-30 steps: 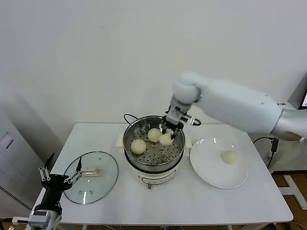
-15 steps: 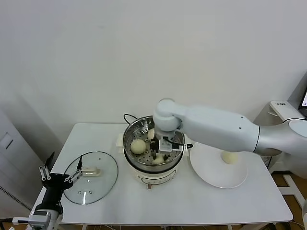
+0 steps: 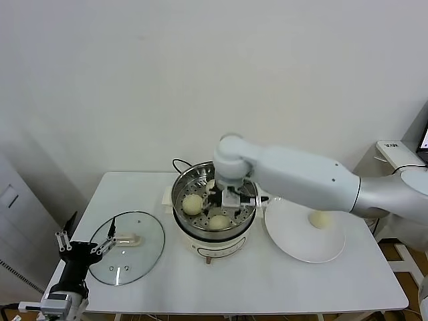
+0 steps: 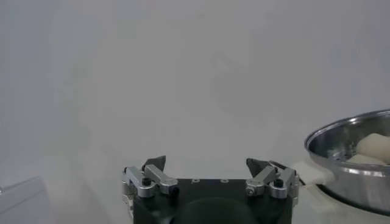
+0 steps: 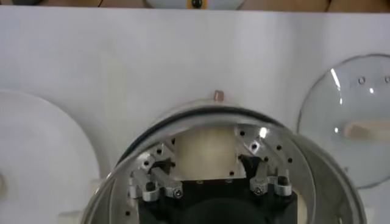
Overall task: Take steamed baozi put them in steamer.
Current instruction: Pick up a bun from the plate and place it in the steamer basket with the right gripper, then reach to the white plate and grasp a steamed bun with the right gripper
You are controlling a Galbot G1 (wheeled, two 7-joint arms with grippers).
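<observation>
Right gripper (image 3: 226, 200) down inside the steamer (image 3: 179, 194), jaws spread apart, nothing clamped.

Sitting mid-frame in the head view, low over the perforated floor, with a baozi (image 5: 206, 152) resting loose between the open fingers (image 5: 261, 173) in the right wrist view, so looks let go rather than held. Two more buns in the basket: one (image 3: 192, 204) toward the left wall, one (image 3: 218, 221) toward the far side. Last baozi (image 3: 319, 219) alone on the white plate (image 3: 294, 251), right of the steamer in the frame, same side as the right arm, so probably up and out, then rightward. Round bun, no long axis to line up. Left gripper (image 3: 85, 249) parked lower left beside the glass lid (image 3: 144, 261), jaws wide, well apart from everything.
</observation>
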